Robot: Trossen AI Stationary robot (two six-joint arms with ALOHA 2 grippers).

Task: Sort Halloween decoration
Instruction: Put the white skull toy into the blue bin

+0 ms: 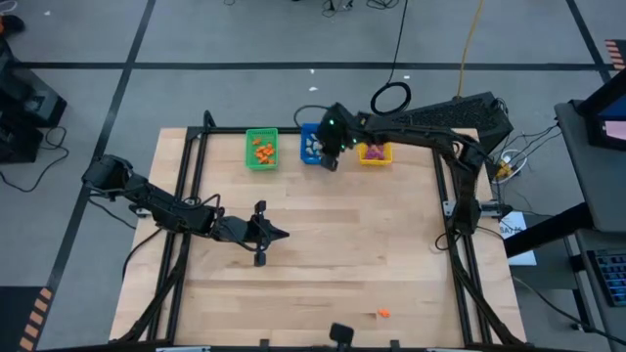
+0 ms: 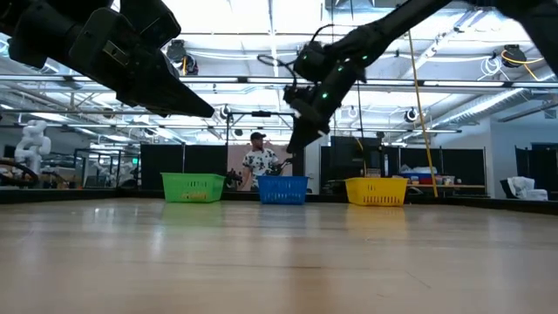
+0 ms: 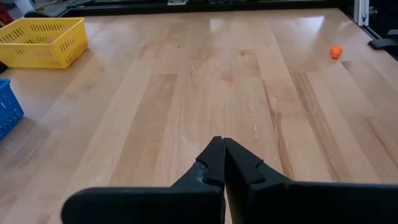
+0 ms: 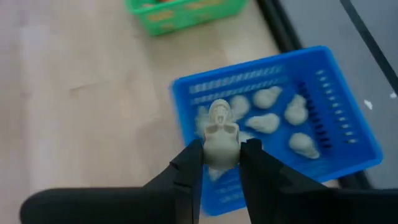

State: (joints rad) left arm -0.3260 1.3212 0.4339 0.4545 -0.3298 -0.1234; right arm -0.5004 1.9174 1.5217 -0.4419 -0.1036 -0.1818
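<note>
Skull trinket, pale beige, sits pinched between the fingers of the right gripper, which hangs above the blue bin at the table's far edge. More pale skulls lie inside that bin. Orange pieces fill the green bin beside it, and purple ones the yellow bin. One orange piece lies alone near the front edge of the table. The left gripper, fingers pressed together and holding nothing, waits over the table's middle left.
</note>
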